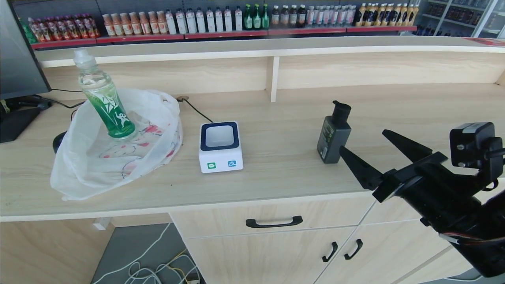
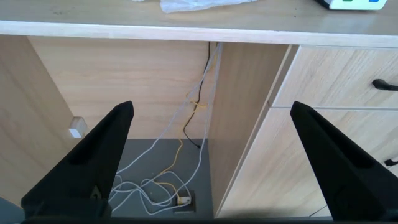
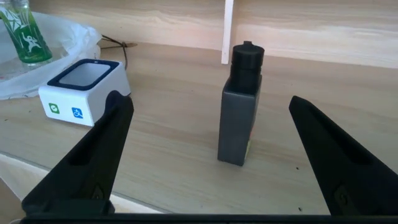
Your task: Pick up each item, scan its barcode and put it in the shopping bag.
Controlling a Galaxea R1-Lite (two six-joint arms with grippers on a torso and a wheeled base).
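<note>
A dark grey bottle with a black pump cap stands upright on the wooden counter, right of the white barcode scanner. My right gripper is open just in front of and right of that bottle, its fingers wide apart; in the right wrist view the bottle stands between and beyond the fingers. A green-labelled drink bottle stands in the white shopping bag at the left. My left gripper is open below the counter, facing the cabinet gap.
A scanner cable runs back across the counter. A dark monitor and its base sit at the far left. Drawers with black handles lie under the counter edge. Loose cables lie on the floor. Shelves of drinks stand behind.
</note>
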